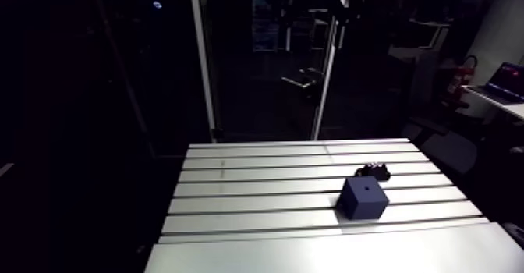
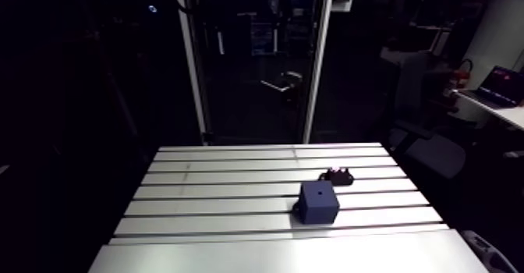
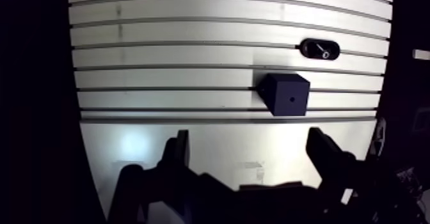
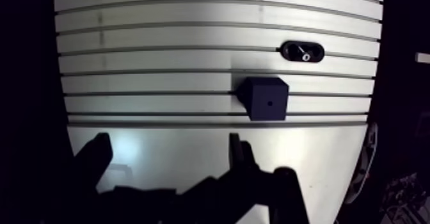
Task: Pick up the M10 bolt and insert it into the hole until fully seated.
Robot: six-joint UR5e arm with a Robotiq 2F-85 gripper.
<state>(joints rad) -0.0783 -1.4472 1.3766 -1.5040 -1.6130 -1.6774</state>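
A dark blue cube [image 1: 363, 198] stands on the slotted aluminium table [image 1: 249, 189], with a small hole [image 1: 365, 189] in its top face. Just beyond it lies a black oval holder [image 3: 319, 48] carrying the bolt, whose shiny end [image 3: 326, 53] shows in the wrist view. My gripper [image 3: 249, 140] hangs high over the table's smooth front strip, well short of the cube. It is open and nothing sits between its fingers [image 3: 181, 146]. The gripper does not appear in the arm view.
A smooth plate [image 1: 327, 253] runs along the table's near edge, in front of the slotted part. The table's left edge [image 3: 75, 79] drops off into darkness. The cube and holder sit on the right half of the table.
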